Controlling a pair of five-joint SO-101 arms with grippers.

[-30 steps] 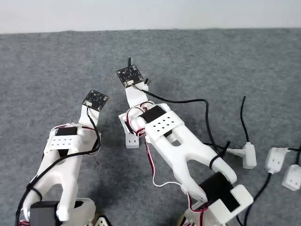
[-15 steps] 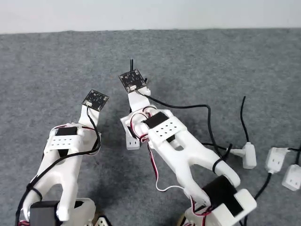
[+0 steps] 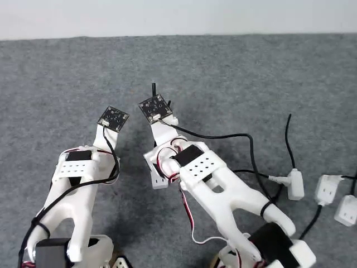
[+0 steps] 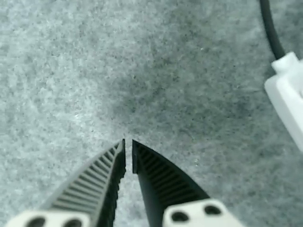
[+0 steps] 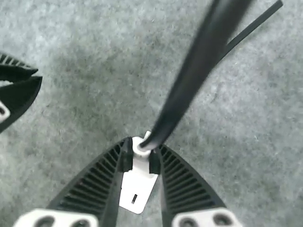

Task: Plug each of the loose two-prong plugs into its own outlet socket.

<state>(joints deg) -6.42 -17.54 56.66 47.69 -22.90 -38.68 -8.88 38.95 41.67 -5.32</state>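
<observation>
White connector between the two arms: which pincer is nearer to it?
Right. The right pincer is clamped on the white connector; the left pincer sits off to its side, not touching it.

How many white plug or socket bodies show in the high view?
4. The held body sits in the right gripper; the near body, middle body and edge body lie on the table at right. Arms may hide others.

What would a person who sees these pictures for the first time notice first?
Most striking is the white plastic connector on a thick black cable, clamped in the right arm's jaws near the middle of the grey mat. Three more white connectors lie near the mat's right edge.
</observation>
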